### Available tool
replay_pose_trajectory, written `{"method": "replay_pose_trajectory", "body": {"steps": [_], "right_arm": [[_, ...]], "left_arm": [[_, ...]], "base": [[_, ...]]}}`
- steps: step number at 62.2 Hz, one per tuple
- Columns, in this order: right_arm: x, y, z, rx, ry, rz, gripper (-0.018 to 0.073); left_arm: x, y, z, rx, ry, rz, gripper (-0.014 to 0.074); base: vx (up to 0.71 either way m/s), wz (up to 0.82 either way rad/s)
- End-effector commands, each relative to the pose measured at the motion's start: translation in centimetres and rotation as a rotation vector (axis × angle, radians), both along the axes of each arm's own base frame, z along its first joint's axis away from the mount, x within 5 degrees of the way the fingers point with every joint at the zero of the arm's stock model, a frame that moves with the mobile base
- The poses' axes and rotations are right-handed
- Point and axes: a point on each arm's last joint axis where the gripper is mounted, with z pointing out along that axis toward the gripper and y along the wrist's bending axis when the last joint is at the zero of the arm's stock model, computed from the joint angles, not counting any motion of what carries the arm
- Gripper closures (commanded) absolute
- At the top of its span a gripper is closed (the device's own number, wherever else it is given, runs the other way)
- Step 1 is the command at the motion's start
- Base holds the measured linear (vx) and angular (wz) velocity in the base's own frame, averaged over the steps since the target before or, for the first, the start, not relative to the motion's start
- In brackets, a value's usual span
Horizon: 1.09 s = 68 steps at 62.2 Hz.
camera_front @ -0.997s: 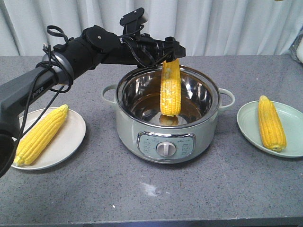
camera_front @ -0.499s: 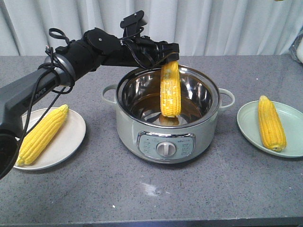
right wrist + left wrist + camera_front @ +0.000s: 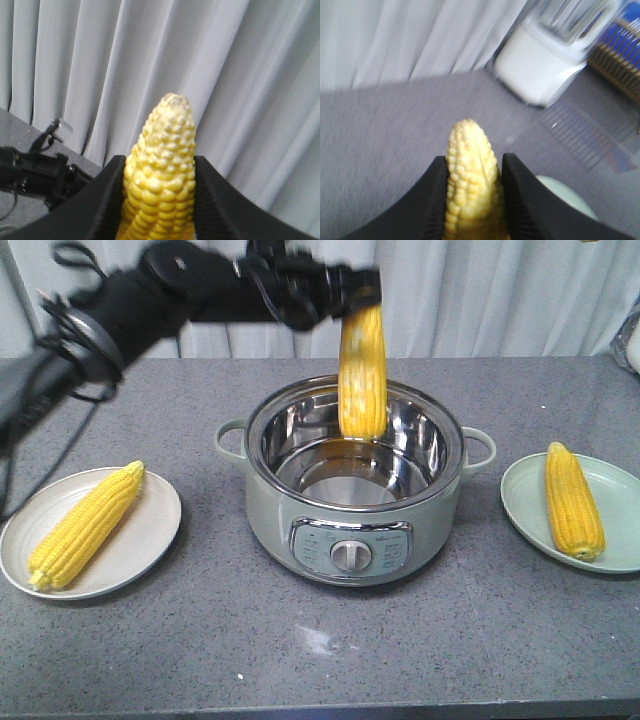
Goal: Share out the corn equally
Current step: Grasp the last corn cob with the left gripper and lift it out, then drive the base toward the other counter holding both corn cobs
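While its black fingers (image 3: 432, 200) press in from both sides, the left gripper (image 3: 473, 167) pinches a bright yellow corn cob (image 3: 362, 375) near its upper end. The cob hangs upright, so its weight pulls straight down and does not twist in the grasp. Motion blur smears both in the front view. The cob's lower end is over the mouth of the pale green electric pot with a shiny steel bowl (image 3: 285, 515). From this angle I cannot tell whether it is clear of the rim. No other cob shows in the bowl.

The right gripper (image 3: 159, 165) is likewise clamped on a second yellow cob (image 3: 165, 130), seen only in its own wrist view against the white pleated curtain (image 3: 240, 75). The left arm (image 3: 35, 172) shows low in that view, so I judge this cob is held high to keep out of its way.

Left of the pot and well apart from it, a white round plate (image 3: 150, 530) carries a third cob (image 3: 85, 525) lying lengthwise. To the right, a pale green round plate (image 3: 620, 515) carries a fourth cob (image 3: 573, 500). Both plates and the pot rest on the grey speckled counter (image 3: 320, 650).

With one cob on each plate and one in each gripper, the fair split seems to be two per plate. The hanging cob most likely belongs on the white plate, on the left arm's side. It should lie beside the cob there and not across it, so neither rolls off.
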Motion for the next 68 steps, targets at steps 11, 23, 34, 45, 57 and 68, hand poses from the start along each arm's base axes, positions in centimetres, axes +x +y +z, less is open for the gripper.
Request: {"method": "replay_pose_trajectory", "body": {"steps": [11,23,34,45,57,68], "right_arm": [[-1.3,-0.2,1.3,0.026,-0.064,-0.002,0.0560],[-1.5,0.0,0.6,0.031,0.015,0.021,0.0560],[-1.6,0.2,0.2,0.027,0.070,0.042,0.0560],[-1.7,0.3,-0.2,0.010,0.105,0.054,0.0560],[-1.8,0.3,-0.4,0.001,0.125,0.061,0.0560],[-1.8,0.3,-0.3,0.001,0.124,0.061,0.0560]], "left_arm": [[-9.3,4.5,13.6,0.103,-0.334,-0.011,0.0605],[-14.2,7.6,16.2,0.278,-0.290,0.011,0.0605],[-16.4,9.3,15.7,0.403,-0.111,0.035,0.0605],[-16.6,9.5,15.5,0.422,-0.079,0.035,0.0605],[-16.6,9.5,15.5,0.422,-0.080,0.035,0.0604],[-16.6,9.5,15.5,0.422,-0.080,0.035,0.0604]], "base": [[0.00,0.00],[0.00,0.00],[0.00,0.00],[0.00,0.00],[0.00,0.00],[0.00,0.00]]}}
